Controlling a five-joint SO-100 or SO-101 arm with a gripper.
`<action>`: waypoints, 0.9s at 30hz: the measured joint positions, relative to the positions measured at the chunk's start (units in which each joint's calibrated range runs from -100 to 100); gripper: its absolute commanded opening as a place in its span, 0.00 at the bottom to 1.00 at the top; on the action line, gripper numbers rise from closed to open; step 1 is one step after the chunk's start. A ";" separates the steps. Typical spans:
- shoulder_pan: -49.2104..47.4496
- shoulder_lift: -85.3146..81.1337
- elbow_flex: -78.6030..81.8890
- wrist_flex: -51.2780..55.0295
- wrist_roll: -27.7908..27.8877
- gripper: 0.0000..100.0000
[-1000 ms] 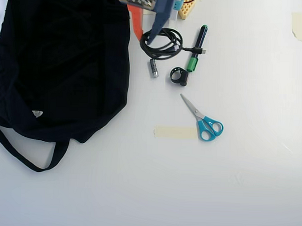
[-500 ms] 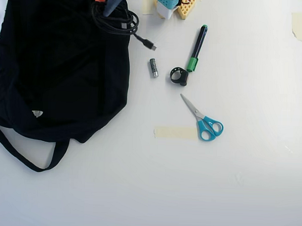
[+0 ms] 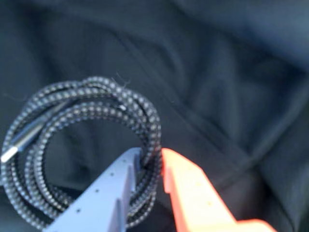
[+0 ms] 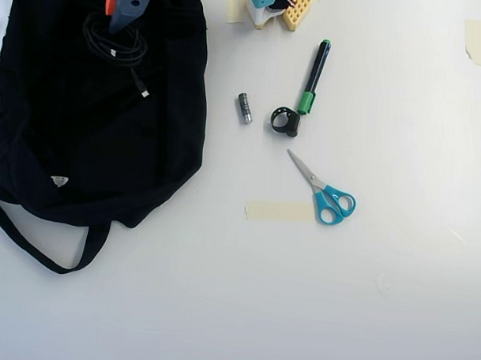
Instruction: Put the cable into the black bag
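A coiled black-and-white braided cable point(image 3: 96, 96) hangs from my gripper point(image 3: 150, 155), whose grey-blue and orange fingers are shut on the coil's strands. A silver plug end point(image 3: 12, 153) sticks out at the left. Dark folded fabric of the black bag point(image 3: 231, 72) fills the wrist view behind it. In the overhead view my gripper point(image 4: 118, 16) is at the top left over the upper part of the bag point(image 4: 107, 152), with the cable point(image 4: 138, 80) against the bag's fabric and its plug end trailing down-right. I cannot tell whether the coil is inside the bag's opening.
On the white table right of the bag lie a small grey cylinder point(image 4: 244, 107), a black ring point(image 4: 284, 121), a green marker point(image 4: 314, 76), blue-handled scissors point(image 4: 328, 199) and a tape strip point(image 4: 279, 210). A yellow part point(image 4: 298, 10) sits at the top edge.
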 measured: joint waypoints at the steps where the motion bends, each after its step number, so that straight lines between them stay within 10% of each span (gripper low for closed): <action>1: 0.66 2.66 0.63 -3.01 0.00 0.02; 7: 6.98 13.12 -1.26 -10.82 1.17 0.03; 16: 6.47 14.61 -6.29 -5.41 0.98 0.29; 27: -38.72 -21.17 -7.00 14.77 -6.35 0.02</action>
